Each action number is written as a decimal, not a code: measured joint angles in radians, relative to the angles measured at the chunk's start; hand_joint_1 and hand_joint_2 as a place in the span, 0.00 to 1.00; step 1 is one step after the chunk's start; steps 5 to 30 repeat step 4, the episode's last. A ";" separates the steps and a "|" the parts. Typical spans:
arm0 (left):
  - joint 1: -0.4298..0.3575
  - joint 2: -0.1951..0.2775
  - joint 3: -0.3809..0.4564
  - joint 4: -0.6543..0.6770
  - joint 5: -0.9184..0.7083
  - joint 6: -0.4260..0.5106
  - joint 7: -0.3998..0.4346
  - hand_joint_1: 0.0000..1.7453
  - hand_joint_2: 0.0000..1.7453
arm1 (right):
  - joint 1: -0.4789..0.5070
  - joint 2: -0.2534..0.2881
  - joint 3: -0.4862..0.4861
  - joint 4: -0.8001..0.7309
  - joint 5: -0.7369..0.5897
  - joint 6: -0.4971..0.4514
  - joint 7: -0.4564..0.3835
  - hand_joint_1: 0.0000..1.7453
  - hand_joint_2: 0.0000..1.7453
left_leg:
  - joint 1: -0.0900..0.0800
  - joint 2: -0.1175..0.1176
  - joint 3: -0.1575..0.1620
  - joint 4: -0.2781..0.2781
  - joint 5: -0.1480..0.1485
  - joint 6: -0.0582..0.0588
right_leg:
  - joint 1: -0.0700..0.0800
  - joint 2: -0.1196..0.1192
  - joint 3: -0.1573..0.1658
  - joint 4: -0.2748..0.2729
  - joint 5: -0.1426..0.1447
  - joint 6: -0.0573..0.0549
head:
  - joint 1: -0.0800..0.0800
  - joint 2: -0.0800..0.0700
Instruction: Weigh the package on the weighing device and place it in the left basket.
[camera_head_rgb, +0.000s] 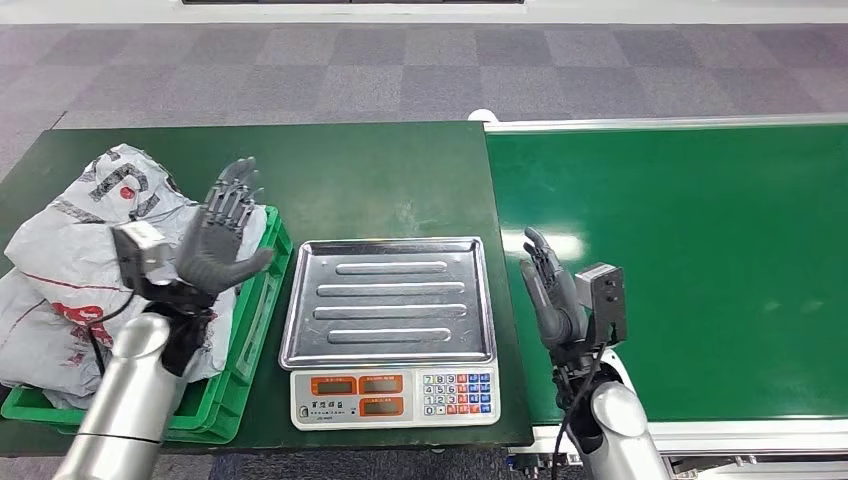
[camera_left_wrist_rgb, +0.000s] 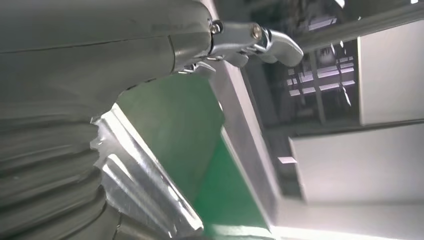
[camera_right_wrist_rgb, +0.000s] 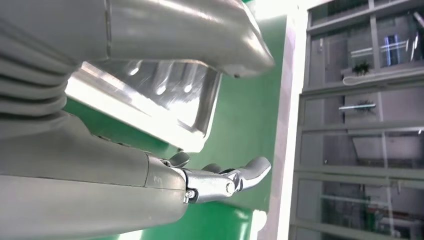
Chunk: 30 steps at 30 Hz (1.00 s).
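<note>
While both hands are raised and empty, treat the cycle as complete or between packages: the scale pan (camera_head_rgb: 388, 298) carries nothing, and the grey poly-bag packages (camera_head_rgb: 75, 260) lie in the green basket (camera_head_rgb: 252, 335) beneath and behind your left hand (camera_head_rgb: 222, 235). That hand is open, fingers spread, palm turned toward the scale, hovering above the basket's right side. Your right hand (camera_head_rgb: 548, 290) is likewise open and holding nothing, fingers extended upward, just beside the pan's right edge and over the seam with the green conveyor belt (camera_head_rgb: 690, 260).

The next move would require a fresh package; none lies on the belt beyond the right hand, so hold position until one arrives.

Count: one weighing scale (camera_head_rgb: 395, 395), one basket, one belt. At least two bags fill the basket, though the exact number cannot be told.
</note>
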 joint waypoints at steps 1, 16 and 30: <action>-0.001 -0.025 -0.027 0.004 -0.037 0.043 -0.012 0.00 0.50 | -0.011 0.006 0.015 0.011 0.002 -0.010 -0.003 0.00 0.75 | 0.000 -0.001 0.000 0.000 0.000 0.000 | 0.000 0.000 0.000 0.000 0.000 0.000 | 0.000 0.000; -0.001 -0.072 -0.087 0.011 -0.074 0.107 -0.025 0.00 1.00 | -0.031 0.016 0.044 0.032 0.002 -0.028 -0.008 0.00 1.00 | 0.000 0.000 -0.001 0.000 0.000 0.000 | 0.000 0.000 0.000 0.000 0.000 0.000 | 0.000 0.000; -0.001 -0.072 -0.087 0.011 -0.074 0.107 -0.025 0.00 1.00 | -0.031 0.016 0.044 0.032 0.002 -0.028 -0.008 0.00 1.00 | 0.000 0.000 -0.001 0.000 0.000 0.000 | 0.000 0.000 0.000 0.000 0.000 0.000 | 0.000 0.000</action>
